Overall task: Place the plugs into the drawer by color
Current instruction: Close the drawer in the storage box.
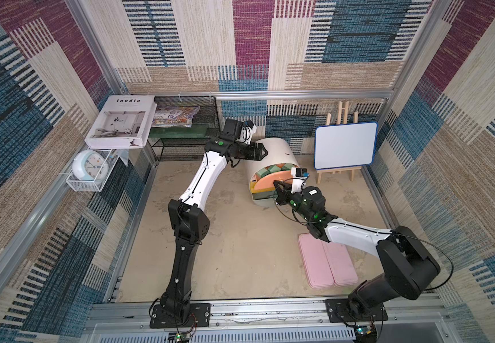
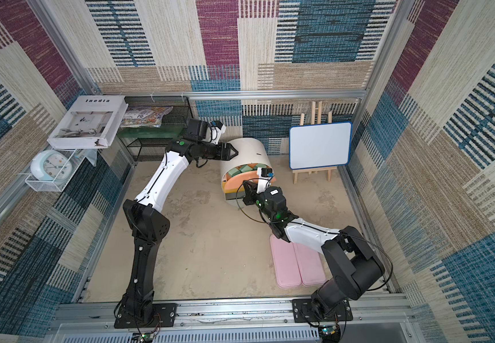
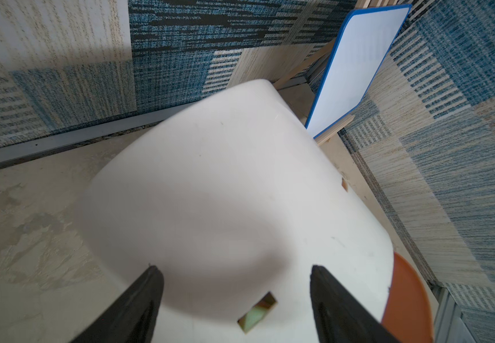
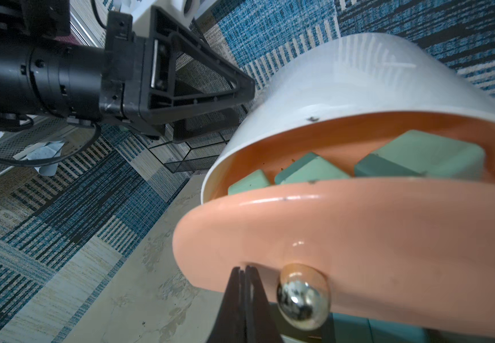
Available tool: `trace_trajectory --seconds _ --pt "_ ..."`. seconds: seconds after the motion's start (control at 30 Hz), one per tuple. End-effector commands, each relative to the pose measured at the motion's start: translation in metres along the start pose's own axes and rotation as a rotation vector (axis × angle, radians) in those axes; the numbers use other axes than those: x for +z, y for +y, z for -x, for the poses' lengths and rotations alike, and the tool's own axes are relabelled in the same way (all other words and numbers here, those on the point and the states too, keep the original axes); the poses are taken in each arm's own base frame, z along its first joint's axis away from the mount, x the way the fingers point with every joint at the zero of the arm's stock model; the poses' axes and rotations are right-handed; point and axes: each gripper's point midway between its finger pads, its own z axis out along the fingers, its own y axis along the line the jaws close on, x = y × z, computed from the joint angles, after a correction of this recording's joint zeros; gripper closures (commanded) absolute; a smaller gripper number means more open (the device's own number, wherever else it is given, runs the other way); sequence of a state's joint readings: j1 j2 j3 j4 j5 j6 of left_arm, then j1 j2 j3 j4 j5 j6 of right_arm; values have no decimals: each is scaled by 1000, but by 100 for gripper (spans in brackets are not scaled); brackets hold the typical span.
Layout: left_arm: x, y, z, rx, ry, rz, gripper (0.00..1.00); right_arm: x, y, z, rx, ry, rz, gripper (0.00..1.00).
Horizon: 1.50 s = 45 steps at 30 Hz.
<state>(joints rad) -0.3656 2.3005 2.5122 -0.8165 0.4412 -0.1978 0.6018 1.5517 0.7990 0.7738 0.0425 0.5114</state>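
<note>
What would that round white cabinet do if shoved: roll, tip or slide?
The cabinet has a curved shell, so it could rock or roll sideways, though its base is hidden. It looks like thin plastic, so probably light and easily slid. The open peach drawer holding green plugs may shift weight forward.

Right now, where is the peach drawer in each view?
Both top views: peach drawer at centre, pulled out of the drum.
Left wrist: lower right corner, a sliver.
Right wrist: fills the lower right, knob on its front.
Shared landmark: the white drum.
</note>
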Motion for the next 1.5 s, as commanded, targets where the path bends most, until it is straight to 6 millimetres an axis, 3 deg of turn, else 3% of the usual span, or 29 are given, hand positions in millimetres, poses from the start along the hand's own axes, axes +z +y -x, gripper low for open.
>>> trace_trajectory --seconds 0.0,0.47,0.6,0.73,0.87,0.93,1.17,1.47 --pt "-3 -8 5 7 -18 -34 19 7 3 10 -12 -28 9 99" --pt "-2 -9 1 -10 -15 -48 19 45 -1 23 -7 -46 9 98" --pt "-3 -8 2 -6 -21 -40 19 36 9 26 2 -40 56 98" --pt "-2 -6 2 -7 -21 -36 19 -3 9 -5 57 22 86 99" --pt "0 -6 1 -10 -21 -41 19 -35 -21 -46 143 72 -4 100" --pt "1 -5 0 -12 -18 -39 19 -41 -35 -60 173 82 -47 100" --pt "4 -2 -3 -19 -8 -35 19 -27 -63 -101 186 151 -112 100" --pt "7 -1 -6 -23 -2 -36 19 -8 -82 -108 159 152 -153 100"
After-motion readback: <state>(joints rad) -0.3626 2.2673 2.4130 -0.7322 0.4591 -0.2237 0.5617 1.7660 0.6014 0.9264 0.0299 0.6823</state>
